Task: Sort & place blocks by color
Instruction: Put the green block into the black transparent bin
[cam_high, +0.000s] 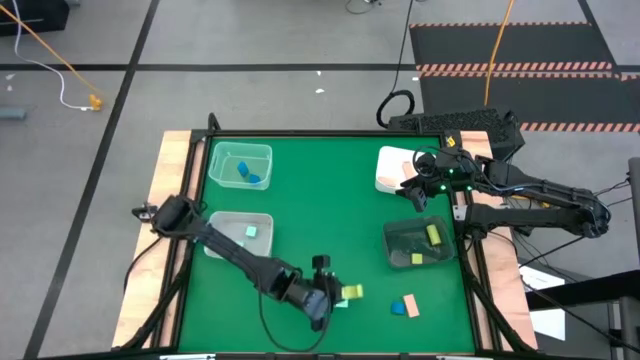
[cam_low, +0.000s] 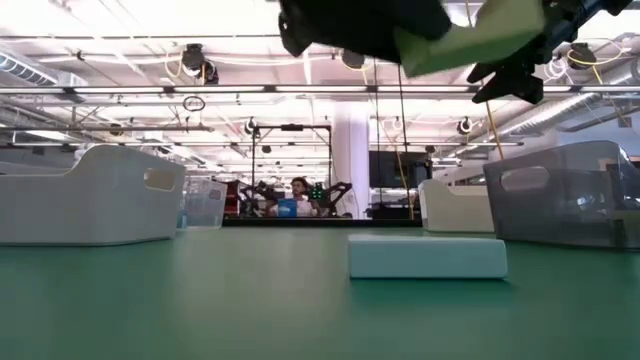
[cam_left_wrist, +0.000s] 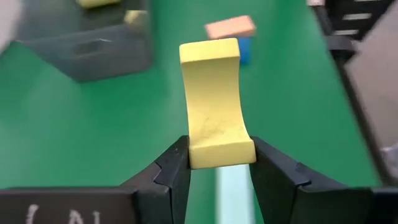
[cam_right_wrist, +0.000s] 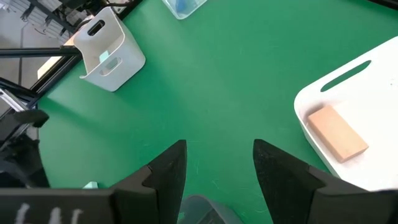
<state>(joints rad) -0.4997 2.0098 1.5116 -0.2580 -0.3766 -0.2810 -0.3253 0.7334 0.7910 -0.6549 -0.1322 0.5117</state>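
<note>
From above, a yellow block (cam_high: 352, 292) is held by the left gripper (cam_high: 333, 291) near the table's (cam_high: 330, 190) front edge. In the left wrist view, its concave faces are seen, clamped between fingers (cam_left_wrist: 171, 168). The right gripper (cam_right_wrist: 217, 165), fingers spread and empty, is seen over the table beside a white tray (cam_right_wrist: 373, 87).

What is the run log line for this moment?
left gripper: shut on yellow block, lifted | right gripper: open, empty, near white tray

Green table (cam_high: 330, 200) with four trays and loose mint, tan, blue blocks (cam_high: 405, 306).
</note>
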